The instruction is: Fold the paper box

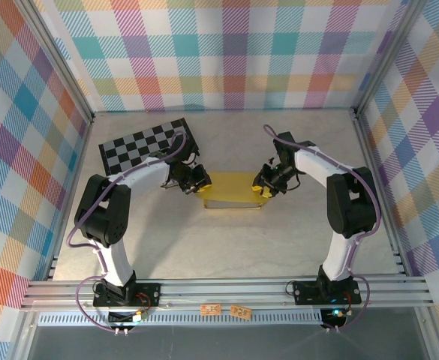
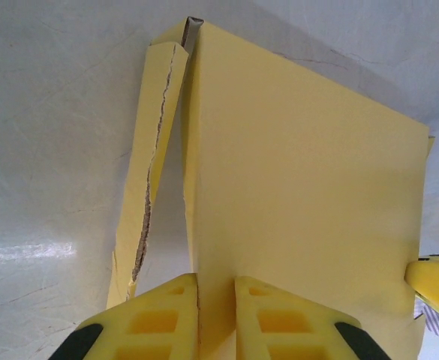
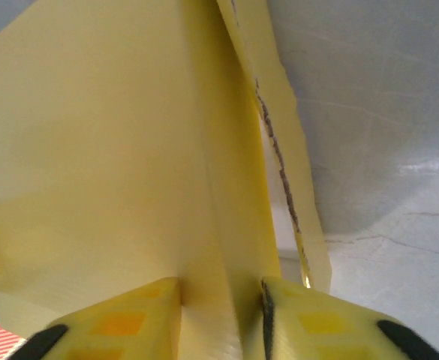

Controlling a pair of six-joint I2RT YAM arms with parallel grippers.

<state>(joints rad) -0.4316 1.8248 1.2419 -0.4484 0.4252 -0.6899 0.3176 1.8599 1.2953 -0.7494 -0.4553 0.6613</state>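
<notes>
Presently, at bottom centre of each wrist view, the left gripper [image 2: 215, 292] and right gripper [image 3: 221, 296] are at opposite side edges of the lid panel of the paper box [image 1: 233, 189], mid-frame from above, seemingly half-formed, side flaps probably untucked, interior hidden, checkered board [image 1: 148, 144] beyond at upper left.

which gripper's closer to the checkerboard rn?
Left. The left gripper is at the left end of the paper box, just off the checkerboard; the right gripper is at the box's opposite end.
</notes>
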